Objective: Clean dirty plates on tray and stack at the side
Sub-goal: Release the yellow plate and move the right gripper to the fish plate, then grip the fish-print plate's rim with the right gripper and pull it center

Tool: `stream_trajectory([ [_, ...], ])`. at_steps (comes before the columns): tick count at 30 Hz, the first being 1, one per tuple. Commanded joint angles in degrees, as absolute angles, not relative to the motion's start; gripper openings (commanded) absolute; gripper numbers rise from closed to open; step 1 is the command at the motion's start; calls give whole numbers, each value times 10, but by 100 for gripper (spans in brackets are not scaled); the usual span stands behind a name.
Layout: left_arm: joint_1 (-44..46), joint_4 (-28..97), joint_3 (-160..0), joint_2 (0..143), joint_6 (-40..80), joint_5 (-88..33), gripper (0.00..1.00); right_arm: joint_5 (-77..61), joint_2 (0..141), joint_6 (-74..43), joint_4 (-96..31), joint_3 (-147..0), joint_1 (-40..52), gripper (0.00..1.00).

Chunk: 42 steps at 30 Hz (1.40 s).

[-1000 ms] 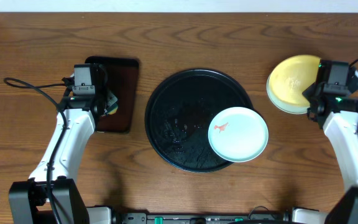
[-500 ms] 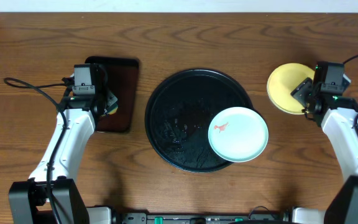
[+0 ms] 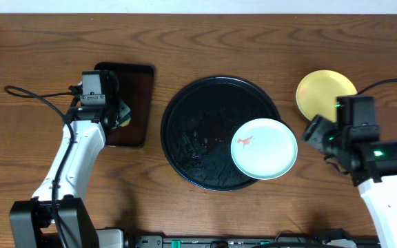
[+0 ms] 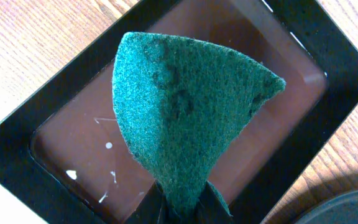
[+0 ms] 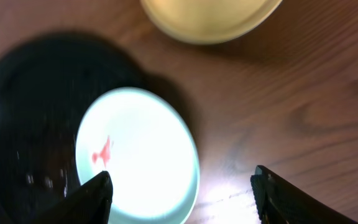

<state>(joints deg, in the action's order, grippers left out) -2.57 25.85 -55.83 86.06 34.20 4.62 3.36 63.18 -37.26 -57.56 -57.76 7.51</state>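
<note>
Your pale mint plate (image 3: 264,148) sits on the near-right part of the black tray (image 3: 185,138). Its right edge overhangs the rim, and a red smear (image 3: 245,141) shows left of its centre. The yellow plate (image 3: 322,93) lies on the table (image 3: 47,41) at the far right, apart from the tray. Your right claw (image 5: 182,190) hangs above the table between the two plates, fingers spread wide and gripping nothing. Well to the left, your left claw (image 3: 119,114) is clenched on a green scouring pad (image 4: 179,112) over the brown rectangular tray (image 4: 36,155). You cannot tell whether the pad touches it.
</note>
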Motion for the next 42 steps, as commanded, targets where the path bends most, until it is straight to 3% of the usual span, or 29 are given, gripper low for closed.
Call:
stream_trajectory([
  [1, -25, 258, -553, 862, 332, 49, 8, 24, 638, -406, -573, -542, 113, 70],
  [3, -25, 258, -553, 862, 332, 49, 7, 19, 640, -419, -562, -508, 133, 58],
  [11, -25, 259, -553, 862, 332, 49, 8, 12, 640, -467, -530, -429, 143, 65],
  [17, -25, 258, -553, 862, 332, 49, 7, -25, 642, -500, -427, -357, 143, 49],
  [26, -25, 258, -553, 862, 332, 49, 8, -24, 715, -514, -353, -334, 143, 44],
  [32, -25, 258, -553, 862, 332, 49, 7, -24, 764, -514, -340, -334, 143, 21],
  [35, -25, 258, -553, 862, 332, 49, 8, -24, 764, -495, -336, -341, 143, 15],
  [37, -25, 258, -553, 862, 332, 49, 7, -31, 764, -472, -344, -355, 143, 3],
  [42, -25, 258, -553, 862, 332, 49, 8, -66, 764, -415, -374, -415, 143, 1],
])
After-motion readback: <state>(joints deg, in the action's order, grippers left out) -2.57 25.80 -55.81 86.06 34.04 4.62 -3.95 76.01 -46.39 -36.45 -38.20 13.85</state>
